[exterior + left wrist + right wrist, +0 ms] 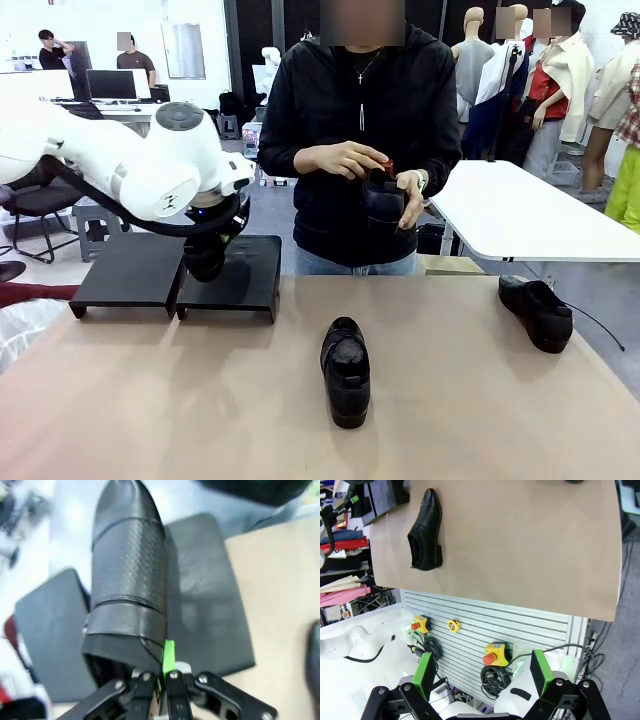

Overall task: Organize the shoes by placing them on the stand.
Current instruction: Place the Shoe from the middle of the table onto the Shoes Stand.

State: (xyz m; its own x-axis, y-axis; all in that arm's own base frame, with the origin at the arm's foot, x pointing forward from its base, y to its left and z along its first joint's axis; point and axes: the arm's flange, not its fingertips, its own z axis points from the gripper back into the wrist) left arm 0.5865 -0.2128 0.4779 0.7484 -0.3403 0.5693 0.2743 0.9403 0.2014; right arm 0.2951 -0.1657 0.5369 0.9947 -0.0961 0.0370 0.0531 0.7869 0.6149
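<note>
My left gripper [165,672] is shut on the heel rim of a glossy black shoe [130,575], holding it toe-forward above the black stand [207,595]. From the front, this gripper [206,238] hangs over the right-hand section of the stand. A second shoe [346,372] lies in the middle of the table. It also appears in the right wrist view as the shoe [426,530]. A third shoe [537,312] lies at the table's right side. The person holds another shoe [383,200] in both hands. My right gripper [482,675] is open, off the table's near edge.
The tan table [450,420] has free room at front left and front right. A white table [530,215] stands behind on the right. Below the table's near edge there is a slatted panel with yellow stop buttons [495,655] and cables.
</note>
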